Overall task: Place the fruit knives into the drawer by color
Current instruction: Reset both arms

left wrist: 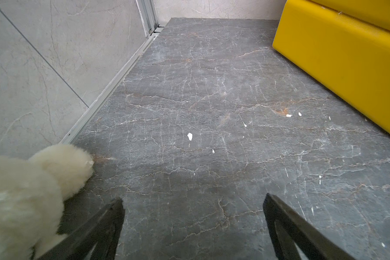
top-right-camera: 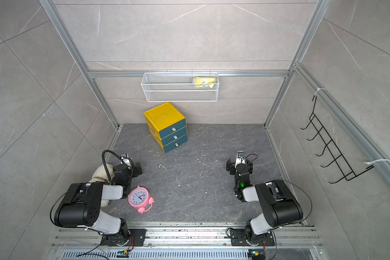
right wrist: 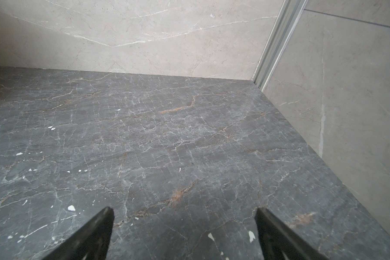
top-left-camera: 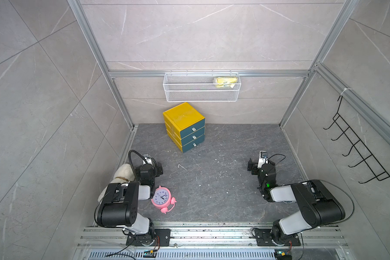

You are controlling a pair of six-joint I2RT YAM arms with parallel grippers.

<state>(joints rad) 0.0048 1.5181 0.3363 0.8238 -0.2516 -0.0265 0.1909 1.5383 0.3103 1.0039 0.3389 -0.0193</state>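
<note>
Desk (top-left-camera: 212,180) carries the drawer (top-left-camera: 184,117) at the back, 3 fronts all shut. It sits nearer the left arm (top-left-camera: 119,202) than the right arm (top-left-camera: 318,202), ahead of the left jaws and off toward centre. Left jaws and right jaws both gape wide, holding nothing. Fruit knives: none visible in any view, so their long axis cannot be told.

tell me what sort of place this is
Most likely a robot test cell dressed as a home corner: an aluminium frame with tile-look panels, the left arm and right arm mounted on a front rail, and household props: the drawer, wire basket, pink alarm clock.
</note>
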